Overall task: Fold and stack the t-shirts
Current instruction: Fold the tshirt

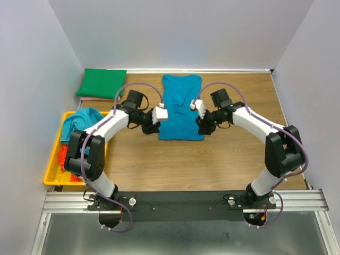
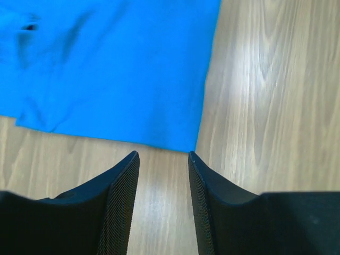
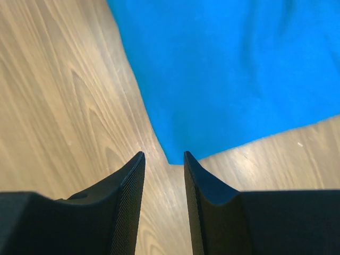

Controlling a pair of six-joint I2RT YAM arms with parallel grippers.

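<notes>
A blue t-shirt (image 1: 180, 109) lies folded into a long strip on the wooden table, mid-back. My left gripper (image 1: 154, 129) is open and empty at the shirt's near left corner. In the left wrist view the shirt (image 2: 117, 69) ends just ahead of the gripper (image 2: 163, 154), its corner by the right fingertip. My right gripper (image 1: 203, 127) is open and empty at the near right corner. In the right wrist view the shirt's (image 3: 228, 69) corner sits between the tips of the gripper (image 3: 163, 154). A folded green t-shirt (image 1: 101, 83) lies at the back left.
A yellow tray (image 1: 53, 178) stands at the left edge, holding a crumpled teal t-shirt (image 1: 79, 119) and a red garment (image 1: 64, 156). White walls enclose the table on three sides. Bare wood (image 1: 186, 164) lies between the shirt and the arm bases.
</notes>
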